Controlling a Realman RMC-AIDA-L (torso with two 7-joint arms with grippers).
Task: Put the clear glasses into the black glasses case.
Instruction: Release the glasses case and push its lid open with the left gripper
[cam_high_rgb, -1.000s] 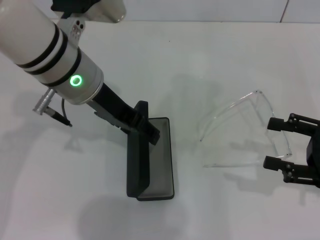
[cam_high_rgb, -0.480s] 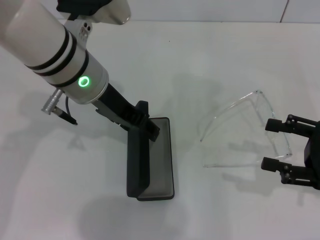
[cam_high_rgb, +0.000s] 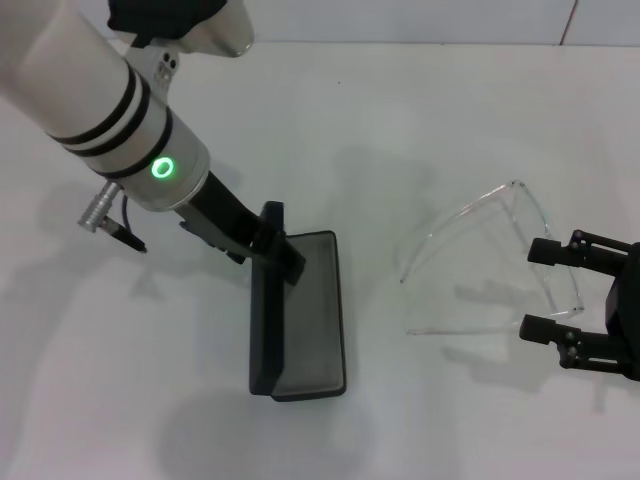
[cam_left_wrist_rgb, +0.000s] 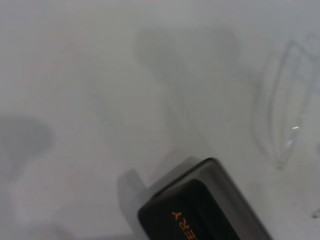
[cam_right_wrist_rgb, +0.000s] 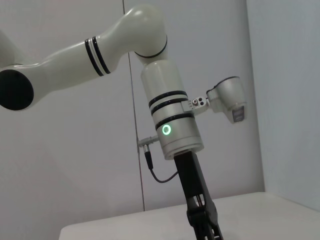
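Note:
The black glasses case (cam_high_rgb: 310, 315) lies open at the table's middle, grey lining up, its lid (cam_high_rgb: 266, 300) standing upright on the left side. My left gripper (cam_high_rgb: 272, 242) is part open at the lid's far end. The left wrist view shows the lid's (cam_left_wrist_rgb: 200, 212) orange lettering close up and, faintly, the clear glasses (cam_left_wrist_rgb: 280, 115) beyond. The clear glasses (cam_high_rgb: 470, 255) rest on the table right of the case, arms unfolded. My right gripper (cam_high_rgb: 532, 288) is open at the lower right, its fingers on either side of the glasses' near-right end without closing on it.
The white table (cam_high_rgb: 400, 120) stretches behind and between the case and the glasses. In the right wrist view the left arm (cam_right_wrist_rgb: 170, 120) comes down in front of a grey wall, over the table's edge (cam_right_wrist_rgb: 125, 225).
My left gripper has shifted a little left, taking the lid and the case with it. The right gripper has crept slightly left along the glasses' end.

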